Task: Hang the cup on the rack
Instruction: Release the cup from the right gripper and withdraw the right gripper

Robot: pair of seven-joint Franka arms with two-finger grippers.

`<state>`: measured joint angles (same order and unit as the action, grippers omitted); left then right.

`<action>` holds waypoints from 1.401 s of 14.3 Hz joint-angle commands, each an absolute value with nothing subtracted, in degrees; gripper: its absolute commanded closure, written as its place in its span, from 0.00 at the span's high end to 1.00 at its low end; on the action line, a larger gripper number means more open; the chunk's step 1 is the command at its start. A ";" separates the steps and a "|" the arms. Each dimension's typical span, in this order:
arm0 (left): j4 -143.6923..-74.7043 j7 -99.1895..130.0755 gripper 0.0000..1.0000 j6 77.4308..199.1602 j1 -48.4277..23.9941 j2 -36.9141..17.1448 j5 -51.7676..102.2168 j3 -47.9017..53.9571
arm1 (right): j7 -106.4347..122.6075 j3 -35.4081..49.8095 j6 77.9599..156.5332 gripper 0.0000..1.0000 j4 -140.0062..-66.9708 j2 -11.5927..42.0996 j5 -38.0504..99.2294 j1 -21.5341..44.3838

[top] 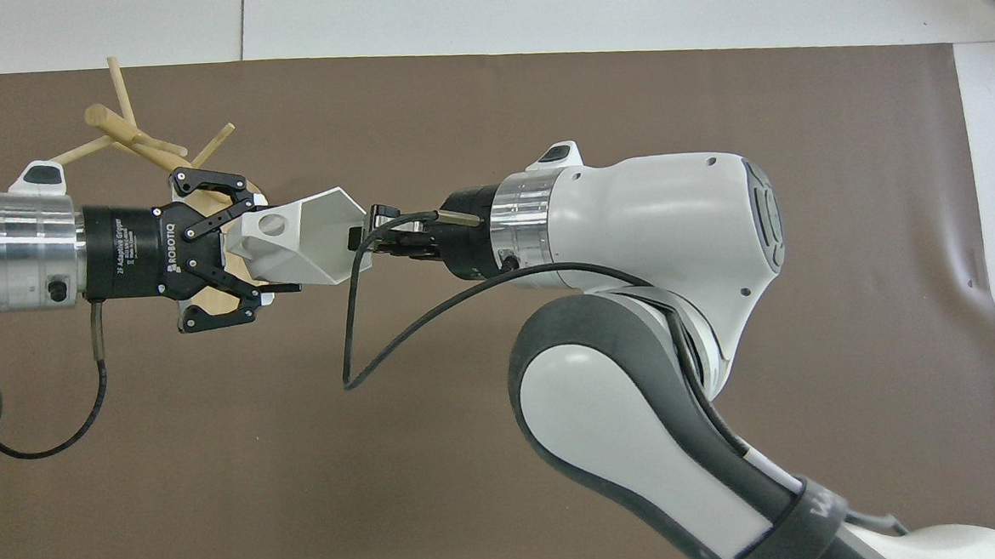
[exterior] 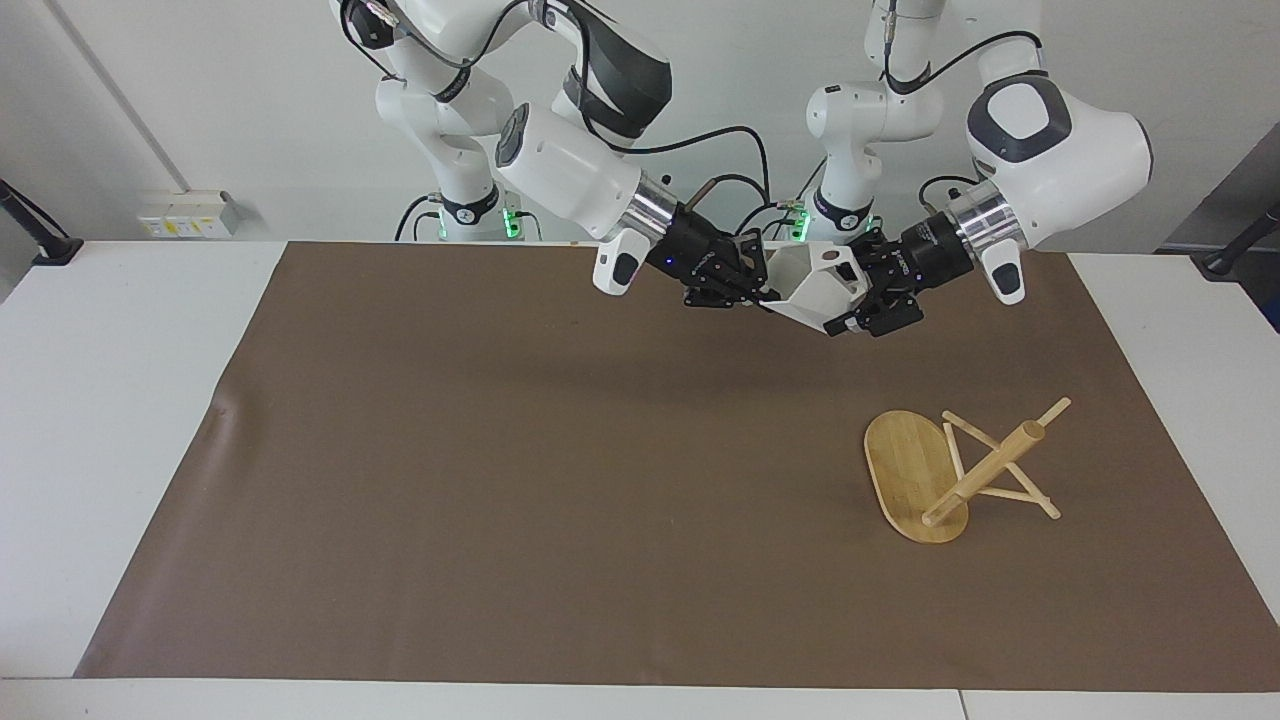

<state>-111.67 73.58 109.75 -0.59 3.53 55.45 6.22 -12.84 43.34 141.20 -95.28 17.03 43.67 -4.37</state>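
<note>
The white faceted cup [exterior: 815,285] [top: 317,246] hangs on its side in the air over the brown mat, held between both grippers. My right gripper [exterior: 762,285] [top: 363,229] is shut on the cup's rim at its open end. My left gripper [exterior: 855,300] [top: 262,249] is shut on the other end, around the blocky handle with the round hole. The bamboo rack [exterior: 985,468] [top: 119,129] stands upright on the mat toward the left arm's end, farther from the robots than the cup. In the overhead view the left gripper covers most of the rack's base.
The brown mat [exterior: 500,480] covers most of the white table [exterior: 120,420]. A black cable [top: 356,338] loops down from the right wrist over the mat.
</note>
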 commanded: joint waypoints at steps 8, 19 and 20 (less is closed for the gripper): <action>-116.18 77.60 0.00 110.30 -0.88 6.41 54.76 5.80 | -12.39 42.89 140.54 1.00 -95.36 16.79 43.68 -5.62; -121.11 100.62 0.00 122.33 -2.99 7.29 46.93 6.24 | -9.15 16.54 108.90 1.00 -87.89 11.25 13.65 -5.98; -121.81 101.33 0.00 123.65 -2.99 7.29 46.93 6.24 | -8.97 14.09 108.55 1.00 -88.06 10.90 12.32 -5.98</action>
